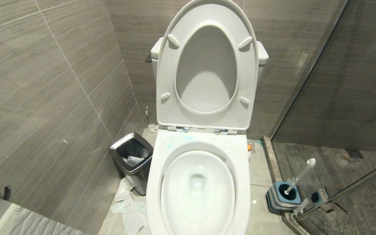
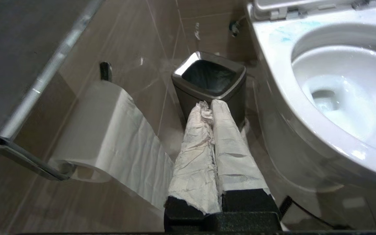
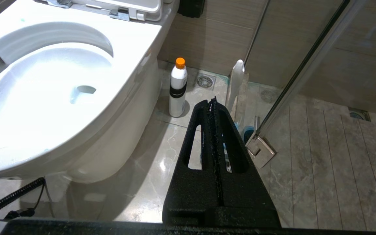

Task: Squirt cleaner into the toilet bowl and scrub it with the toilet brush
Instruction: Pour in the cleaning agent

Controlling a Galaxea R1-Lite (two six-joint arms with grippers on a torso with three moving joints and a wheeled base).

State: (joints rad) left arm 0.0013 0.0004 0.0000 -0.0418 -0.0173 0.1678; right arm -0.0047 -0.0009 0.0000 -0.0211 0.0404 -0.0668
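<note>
Your small white plastic cleaner bottle with the orange cap stands upright on the floor just right of the glossy white ceramic toilet bowl, ahead of the right gripper, the nearer one; both grippers' fingers are pressed together, empty

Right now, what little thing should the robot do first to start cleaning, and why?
Probably open the right gripper and reach for the cleaner bottle. The bottle stands capped on the floor beside the toilet bowl, on the robot's right, and that gripper is shut and empty. The toilet brush sits in its holder for later. The left gripper is shut too, nearer the waste bin.
</note>
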